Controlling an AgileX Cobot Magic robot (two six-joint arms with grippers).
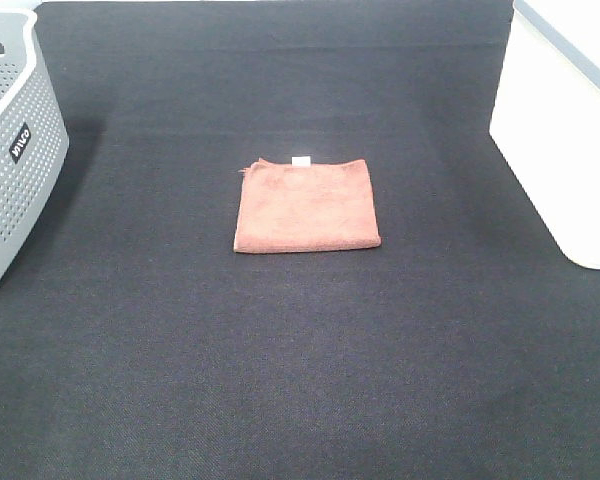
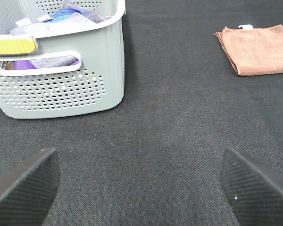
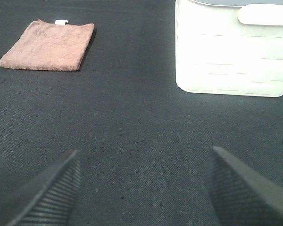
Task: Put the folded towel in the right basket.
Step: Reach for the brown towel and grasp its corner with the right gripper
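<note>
Left gripper (image 2: 139, 188) spread wide, nothing between the two dark ribbed fingers (image 2: 23, 183); poised over the black table cloth (image 1: 300, 380). Right gripper (image 3: 144, 188) likewise parted wide, holding nothing. Ahead of the left one, near: grey perforated basket (image 2: 61, 89), with blue and purple fabrics (image 2: 68, 12) inside. Ahead of the right one: white basket (image 3: 231, 56), at the right edge of the overhead view. Folded towel (image 1: 307, 205) — brown, flat on the cloth at table centre, between the two baskets and well apart from both; small white tag (image 1: 301, 160) on its far edge. Touched by neither gripper.
</note>
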